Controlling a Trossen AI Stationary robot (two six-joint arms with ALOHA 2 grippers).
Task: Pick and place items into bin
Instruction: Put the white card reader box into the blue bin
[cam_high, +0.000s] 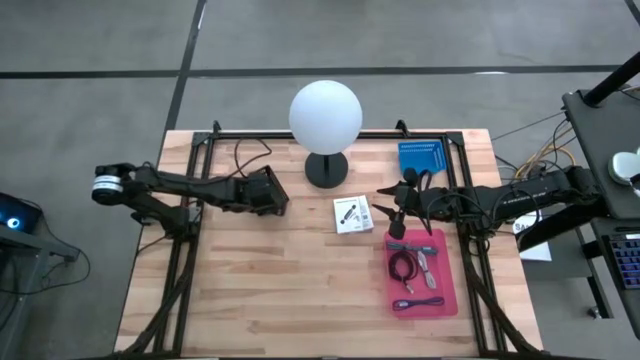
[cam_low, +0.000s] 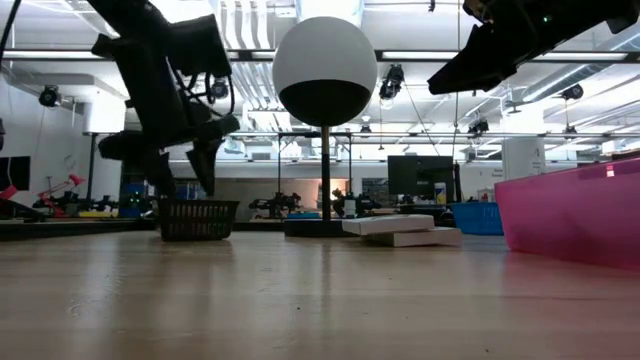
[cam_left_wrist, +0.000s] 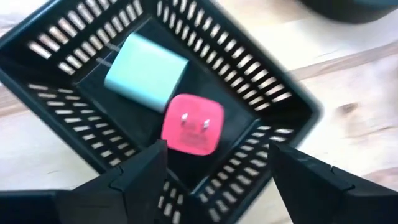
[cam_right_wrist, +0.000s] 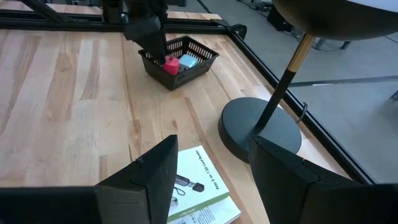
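A small black slotted basket (cam_left_wrist: 298, 106) (cam_right_wrist: 180, 59) (cam_low: 197, 218) stands on the table left of the lamp. A pink block (cam_left_wrist: 193, 124) and a pale teal block (cam_left_wrist: 146, 71) lie on its floor. My left gripper (cam_left_wrist: 217, 149) (cam_high: 270, 190) hangs open just above the basket, touching nothing. My right gripper (cam_right_wrist: 212, 142) (cam_high: 390, 207) is open and hovers just right of the white printed card (cam_high: 352, 213) (cam_right_wrist: 199, 186), which lies flat on the wood. A dark coiled cable (cam_high: 403, 265) and a purple cord (cam_high: 418, 302) lie in a pink tray (cam_high: 450, 270).
The white globe lamp (cam_high: 325, 115) stands on its black base (cam_right_wrist: 258, 130) at the far middle, between the two arms. A blue basket (cam_high: 420, 155) sits at the far right. Black frame rails (cam_high: 190, 250) run along both table sides. Bare wood lies toward the near edge.
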